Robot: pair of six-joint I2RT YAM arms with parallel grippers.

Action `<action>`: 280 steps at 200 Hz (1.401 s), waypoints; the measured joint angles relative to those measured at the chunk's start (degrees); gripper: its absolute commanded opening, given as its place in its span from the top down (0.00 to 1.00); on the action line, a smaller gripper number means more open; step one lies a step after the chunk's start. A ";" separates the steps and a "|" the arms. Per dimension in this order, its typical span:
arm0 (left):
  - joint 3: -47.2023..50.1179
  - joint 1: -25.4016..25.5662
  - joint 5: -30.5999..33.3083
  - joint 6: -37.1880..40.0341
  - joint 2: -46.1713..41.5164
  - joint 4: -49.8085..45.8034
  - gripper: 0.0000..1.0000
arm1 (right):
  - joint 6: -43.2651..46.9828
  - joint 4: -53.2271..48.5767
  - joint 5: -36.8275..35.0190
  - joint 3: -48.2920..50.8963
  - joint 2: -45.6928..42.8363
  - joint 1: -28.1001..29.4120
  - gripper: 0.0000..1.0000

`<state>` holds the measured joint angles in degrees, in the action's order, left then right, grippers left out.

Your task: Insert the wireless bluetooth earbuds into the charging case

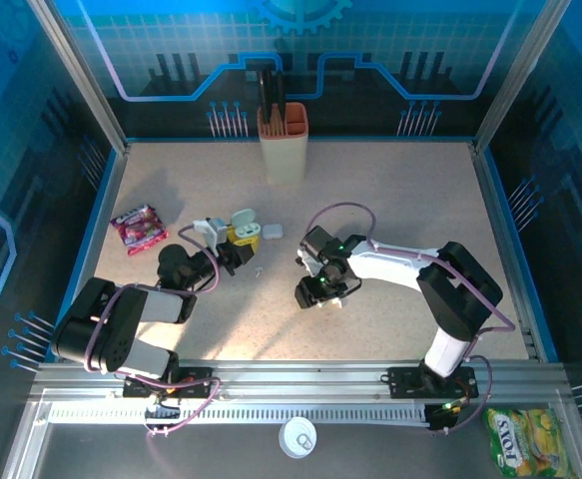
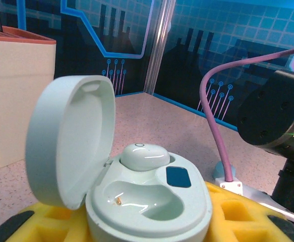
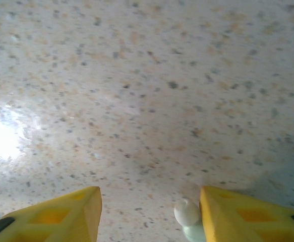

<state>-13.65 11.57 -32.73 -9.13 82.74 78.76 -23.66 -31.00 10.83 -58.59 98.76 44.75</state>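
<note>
Holding the charging case (image 2: 152, 201) in my left gripper (image 1: 239, 239), jaws closed on its sides, lid (image 2: 68, 146) tipped open; one earbud (image 2: 144, 156) sits in the far well. My right gripper (image 3: 149, 201) hangs low over the table (image 3: 147, 101), jaws apart, a second earbud (image 3: 186, 213) just against one finger (image 3: 237, 217), unclamped.

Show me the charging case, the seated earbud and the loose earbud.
charging case (image 2: 192, 209): left wrist view, base rim.
seated earbud (image 2: 144, 156): left wrist view, glossy top.
loose earbud (image 3: 186, 212): right wrist view, rounded tip.
</note>
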 measured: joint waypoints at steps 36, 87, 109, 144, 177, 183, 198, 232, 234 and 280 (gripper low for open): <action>0.00 0.00 0.00 0.02 0.00 0.00 0.70 | 1.14 0.07 1.03 -1.73 0.50 1.73 0.47; 0.46 -0.09 0.02 0.02 0.00 0.00 0.70 | -1.20 3.34 -1.92 1.18 -4.17 2.12 0.51; 0.55 -0.13 0.02 0.02 0.00 0.00 0.70 | -7.82 7.48 -6.14 6.60 -11.89 2.05 0.53; 0.63 -0.13 -0.02 0.04 -0.09 -0.02 0.69 | -21.64 12.15 -10.58 16.09 -19.98 2.12 0.58; 0.63 -0.13 -0.04 0.04 -0.46 0.00 0.69 | -32.63 15.87 -12.15 22.10 -20.65 2.80 0.60; 0.63 -0.13 -0.04 0.04 -0.46 0.00 0.69 | -34.21 16.87 -12.07 22.97 -20.61 2.86 0.61; 0.63 -0.13 -0.07 0.04 -0.46 0.00 0.69 | -37.29 19.37 -11.74 24.11 -19.76 2.86 0.62; 0.63 -0.13 -0.20 0.04 -0.46 0.00 0.69 | -41.13 25.18 -10.16 24.13 -16.55 2.84 0.63; 0.63 -0.13 -0.26 0.04 -0.46 0.00 0.69 | -41.27 25.40 -10.14 24.13 -16.46 2.84 0.63; 0.63 -0.13 -0.57 0.04 -0.46 0.00 0.69 | -42.80 28.41 -8.85 24.15 -14.88 2.32 0.64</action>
<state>-13.02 11.44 -33.30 -9.08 82.28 78.76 -66.46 -2.59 1.98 -34.44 83.88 47.07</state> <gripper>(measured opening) 0.379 0.368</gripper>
